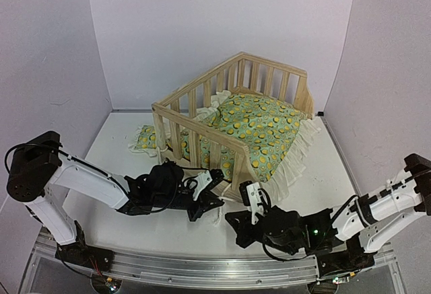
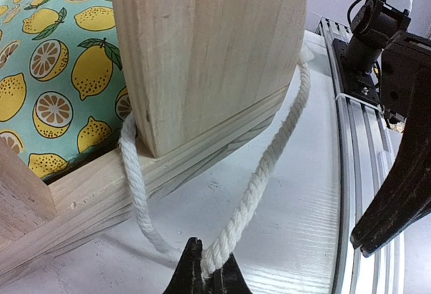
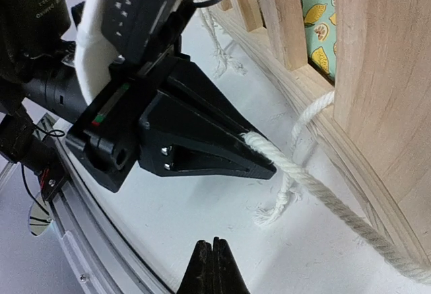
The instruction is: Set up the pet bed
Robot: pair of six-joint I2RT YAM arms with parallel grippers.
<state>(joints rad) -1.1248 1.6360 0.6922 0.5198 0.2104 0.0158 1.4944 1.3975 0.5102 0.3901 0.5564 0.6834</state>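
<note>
Over the table from above, the pet bed [image 1: 192,127] sits mid-surface. Its lemon-print cushion [image 1: 266,129] lies inside the pine frame, the ruffle spilling over the low side. The small matching pillow [image 1: 143,139] lies outside, against the slats on the left. Both arms reach low and forward, elbows bent, and meet at the near corner of the frame.

Seen from the left wrist, the left gripper [image 2: 203,268] is pinched tight on a white rope [image 2: 268,166] that loops round the corner post [image 2: 202,58]. I'd judge it holds the cord to tie it round the post.

Seen from the right wrist, the right gripper [image 3: 213,258] has its fingertips pressed together on nothing. It hovers over the white tabletop [image 3: 202,206], near the rope's frayed end but apart from it.
</note>
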